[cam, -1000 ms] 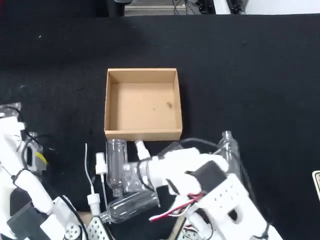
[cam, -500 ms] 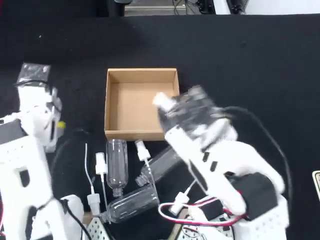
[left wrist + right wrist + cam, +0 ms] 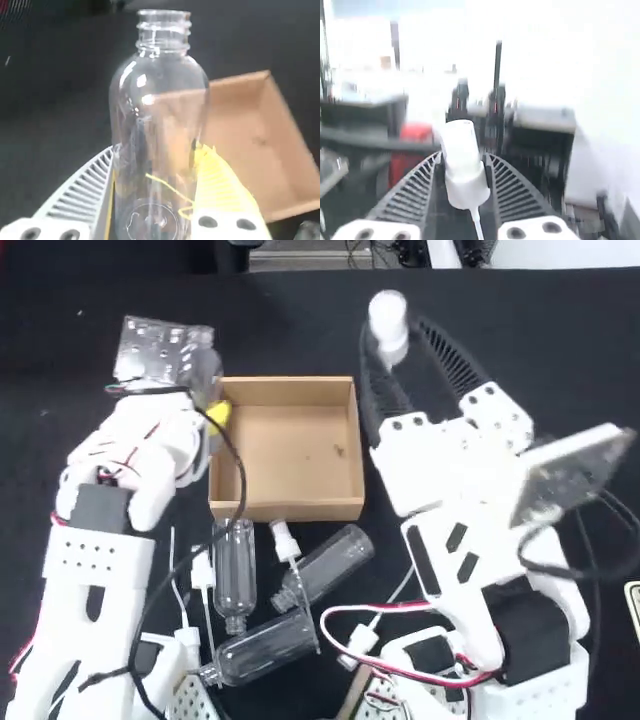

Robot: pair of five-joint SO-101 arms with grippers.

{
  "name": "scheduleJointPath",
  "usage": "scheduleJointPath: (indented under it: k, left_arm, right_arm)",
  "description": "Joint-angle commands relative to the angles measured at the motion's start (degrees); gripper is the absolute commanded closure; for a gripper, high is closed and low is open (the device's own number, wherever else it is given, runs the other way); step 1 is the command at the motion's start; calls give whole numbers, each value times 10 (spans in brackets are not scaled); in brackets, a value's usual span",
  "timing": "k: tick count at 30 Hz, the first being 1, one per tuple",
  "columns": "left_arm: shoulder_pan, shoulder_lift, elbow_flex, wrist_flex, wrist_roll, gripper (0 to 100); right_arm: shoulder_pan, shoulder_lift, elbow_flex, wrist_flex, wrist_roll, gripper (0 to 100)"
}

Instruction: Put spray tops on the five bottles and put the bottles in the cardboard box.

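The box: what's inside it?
Just its bare brown floor shows inside the box, with a few dark specks. The left arm covers the far left corner, so that bit can't be seen.

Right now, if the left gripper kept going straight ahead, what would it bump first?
Probably just the black table. The left gripper, holding a bottle, points beside the box, not into it. Depth is hard to judge.

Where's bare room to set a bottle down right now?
The box floor is bare. The table behind the box is open too. Crowded in front of the box: three loose bottles and spray tops lie close together.
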State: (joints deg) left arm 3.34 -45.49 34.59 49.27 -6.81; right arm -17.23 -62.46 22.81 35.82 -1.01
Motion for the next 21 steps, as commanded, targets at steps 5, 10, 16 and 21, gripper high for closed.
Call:
scheduleJointPath:
  k: [5,10,16,21]
  left_arm:
    - [73,-20,99,-200,8,970]
    - [75,-21,231,-389,8,970]
    - [80,-21,320,-530,8,970]
    - [80,-21,349,-575,8,970]
  right_arm:
    - [8,108,-47,-201,-97,986]
    - [7,173,-94,-227,-122,987]
    - [-81,193,-115,-198,-118,983]
    - [-133,210,-112,-199,-94,984]
